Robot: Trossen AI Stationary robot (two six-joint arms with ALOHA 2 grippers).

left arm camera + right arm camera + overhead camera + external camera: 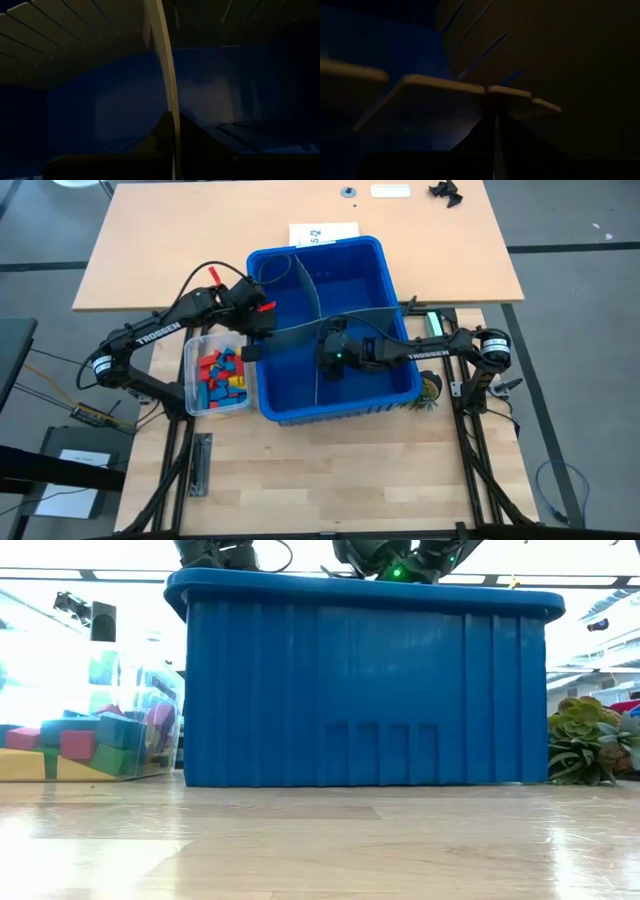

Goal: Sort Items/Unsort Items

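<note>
The items, small red, blue, yellow and green blocks (222, 372) (90, 745), lie heaped in a clear box (190, 380) left of the big blue bin (385, 275) (360, 690). Grey slotted divider sheets stand inside the bin: a long one (375, 318) crosses it from left to right, and a curved one (305, 280) runs toward the far wall. My left gripper (262, 330) (172, 131) is at the bin's left wall, shut on a divider sheet. My right gripper (322, 352) (494, 117) is in the middle of the bin, nearly shut, with no sheet between its fingers. My left gripper pinches a divider sheet's thin edge (173, 112) between its two fingers, slanting down from the bin's left side. The sheet stands on edge and curves away from the fingers into the bin. My right gripper is against a divider sheet's notched upper edge (492, 92), reaching in from the bin's right side. The fingers lie across that edge, and the sheet stands upright in the bin.
The bin's walls close in both grippers. A small potted plant (430, 388) (590, 740) stands at the bin's right near corner. A paper sheet (322, 232) lies behind the bin on the far table. A small black thing (447, 192) is at the back right.
</note>
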